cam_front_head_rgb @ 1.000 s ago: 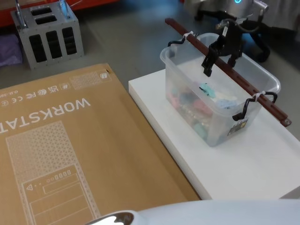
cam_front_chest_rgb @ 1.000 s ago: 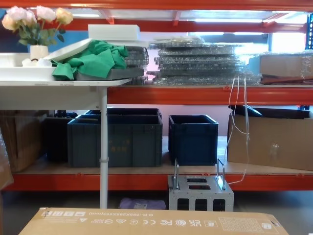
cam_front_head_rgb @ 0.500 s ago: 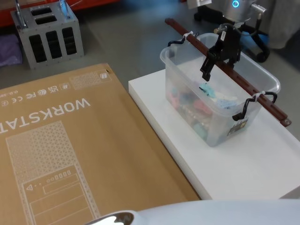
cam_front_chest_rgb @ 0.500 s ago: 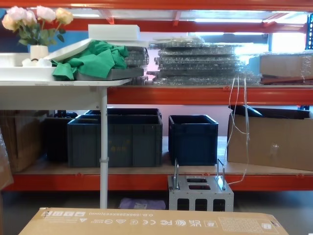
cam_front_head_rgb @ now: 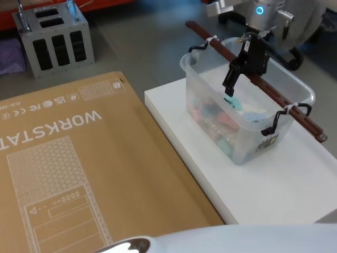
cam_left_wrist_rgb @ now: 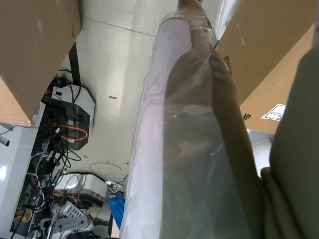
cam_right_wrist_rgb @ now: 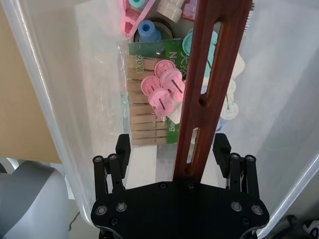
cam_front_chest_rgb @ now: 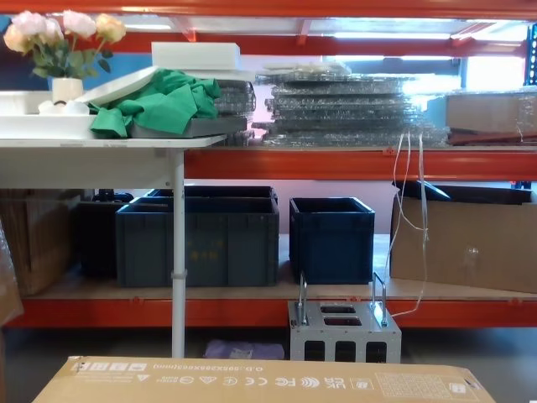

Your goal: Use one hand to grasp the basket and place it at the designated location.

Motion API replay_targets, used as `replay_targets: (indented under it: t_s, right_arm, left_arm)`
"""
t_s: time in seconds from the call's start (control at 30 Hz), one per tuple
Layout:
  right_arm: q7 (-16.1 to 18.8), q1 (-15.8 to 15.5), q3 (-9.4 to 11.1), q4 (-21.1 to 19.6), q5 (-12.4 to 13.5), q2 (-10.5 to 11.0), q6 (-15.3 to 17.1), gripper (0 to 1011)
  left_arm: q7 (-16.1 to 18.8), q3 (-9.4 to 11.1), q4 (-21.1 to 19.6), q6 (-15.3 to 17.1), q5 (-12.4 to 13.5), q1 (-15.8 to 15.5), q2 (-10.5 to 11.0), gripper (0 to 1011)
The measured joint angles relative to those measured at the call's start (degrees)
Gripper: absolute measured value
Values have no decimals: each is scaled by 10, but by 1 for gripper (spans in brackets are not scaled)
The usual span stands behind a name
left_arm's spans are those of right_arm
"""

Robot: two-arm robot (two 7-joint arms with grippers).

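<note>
Right gripper (cam_front_head_rgb: 242, 79) is straddling, fingers spread, the brown slotted bar handle (cam_front_head_rgb: 274, 96) of the translucent whitish plastic basket (cam_front_head_rgb: 237, 138) sitting on the white platform (cam_front_head_rgb: 274, 184); gripping, lifting and placing are all remaining.

Bright, even overhead light; glaring strip lamps (cam_front_chest_rgb: 382, 35) above the orange shelving (cam_front_chest_rgb: 336, 161); soft sheen on the basket (cam_front_head_rgb: 243, 141)

Right claw (cam_front_head_rgb: 243, 76): matte black. Two slim jointed fingers (cam_right_wrist_rgb: 123, 149) on paired link bars; flat black palm plate (cam_right_wrist_rgb: 179, 211) studded with small silver screws (cam_right_wrist_rgb: 121, 206). Head view, 1 o'clock: silver-grey wrist housing (cam_front_head_rgb: 271, 15) with glowing blue ring (cam_front_head_rgb: 259, 10). 6 o'clock: glossy white curved body shell (cam_front_head_rgb: 210, 238).
</note>
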Motion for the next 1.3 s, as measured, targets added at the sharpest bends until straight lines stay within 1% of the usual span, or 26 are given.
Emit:
replay_targets:
  t_s: [0.03,0.13,0.23,0.87,0.97,1.0,1.03,1.23,1.3]
  right_arm:
    - [0,0,-1,3,0,-2,0,1002]
    - [0,2,-10,30,-8,-20,-3,1002]
    - [0,2,-14,44,-10,-28,-4,1002]
    - [1,6,-27,63,-12,-39,-1,999]
    - [-3,4,-27,61,-11,-37,1,932]
    - [-3,4,-27,61,-11,-37,1,932]
    - [-5,4,-26,59,-10,-34,1,885]
    - [-8,3,-22,56,-8,-25,2,744]
    - [-8,3,-21,55,-7,-23,2,646]
  left_arm:
    - [0,0,0,0,0,0,0,0]
    - [0,0,0,0,0,0,0,0]
    - [0,0,0,0,0,0,0,0]
    - [0,0,0,0,0,0,0,0]
    - [0,0,0,0,0,0,0,0]
    - [0,0,0,0,0,0,0,0]
    - [0,0,0,0,0,0,0,0]
    - [0,0,0,0,0,0,0,0]
    - [0,0,0,0,0,0,0,0]
